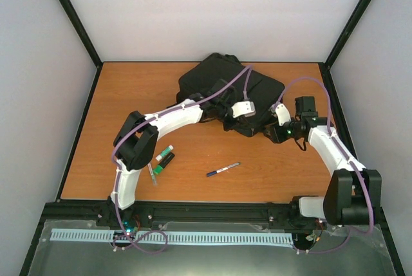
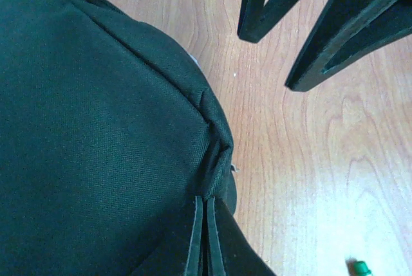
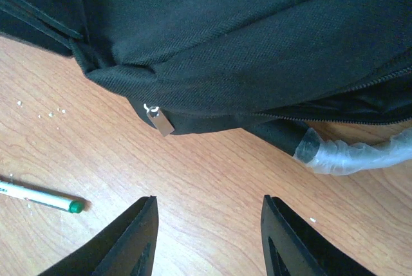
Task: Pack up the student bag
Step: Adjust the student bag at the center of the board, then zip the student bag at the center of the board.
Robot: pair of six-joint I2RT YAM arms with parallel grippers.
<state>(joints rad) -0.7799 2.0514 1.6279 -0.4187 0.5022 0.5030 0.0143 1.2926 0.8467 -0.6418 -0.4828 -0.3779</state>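
The student bag point(image 1: 222, 86), a large black fabric backpack, lies at the back of the table, right of centre. My left gripper point(image 2: 206, 202) is shut on a pinched fold of fabric at the bag's point(image 2: 96, 128) near corner; from above, the left gripper point(image 1: 248, 125) sits at the bag's front edge. My right gripper point(image 3: 206, 208) is open well above the wood. It faces the bag's point(image 3: 244, 38) zipper side, a short way from a silver zipper pull point(image 3: 159, 120) and not touching it. From above, the right gripper point(image 1: 268, 133) is by the bag's near right corner.
A blue-capped pen point(image 1: 222, 170) lies mid-table. Two markers point(image 1: 164, 158) and another pen point(image 1: 152, 174) lie by the left arm's elbow. A green-tipped pen point(image 3: 38, 197) shows left of my right fingers. A black strap end wrapped in clear plastic point(image 3: 347, 157) sticks out under the zipper.
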